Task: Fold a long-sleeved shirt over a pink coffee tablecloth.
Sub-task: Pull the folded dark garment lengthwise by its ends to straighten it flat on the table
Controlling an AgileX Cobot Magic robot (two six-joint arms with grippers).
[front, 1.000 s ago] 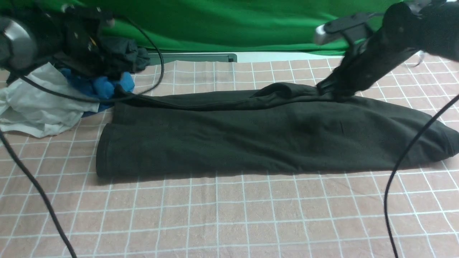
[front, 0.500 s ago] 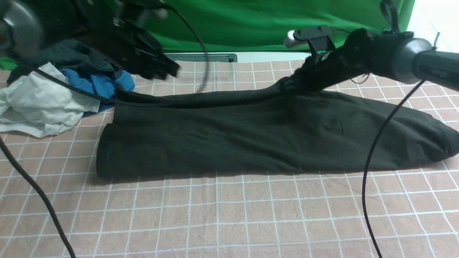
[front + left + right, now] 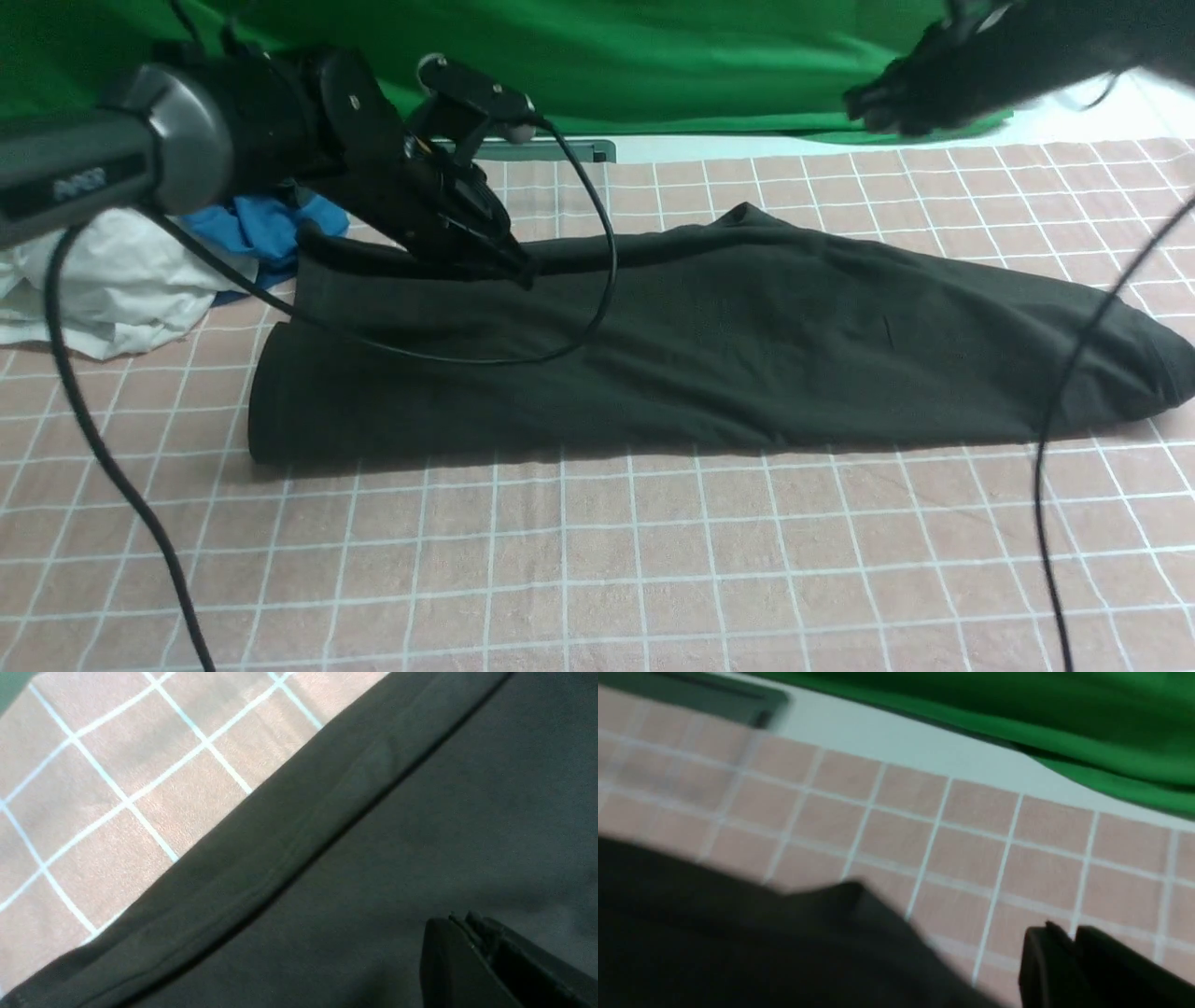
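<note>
Front view: the large black long-sleeved shirt (image 3: 747,345) lies as a long folded band across the pink-brown, white-gridded tablecloth (image 3: 597,560). The right gripper (image 3: 868,105), pressed to the shirt's far edge a second ago, has let go and swung up toward the green backdrop cloth (image 3: 700,65), jaws nearly together and empty. The left gripper (image 3: 518,271) has crossed over to that far edge and snapped closed. Whether it pinches fabric is unclear. It looks like a handover before the next fold.
</note>
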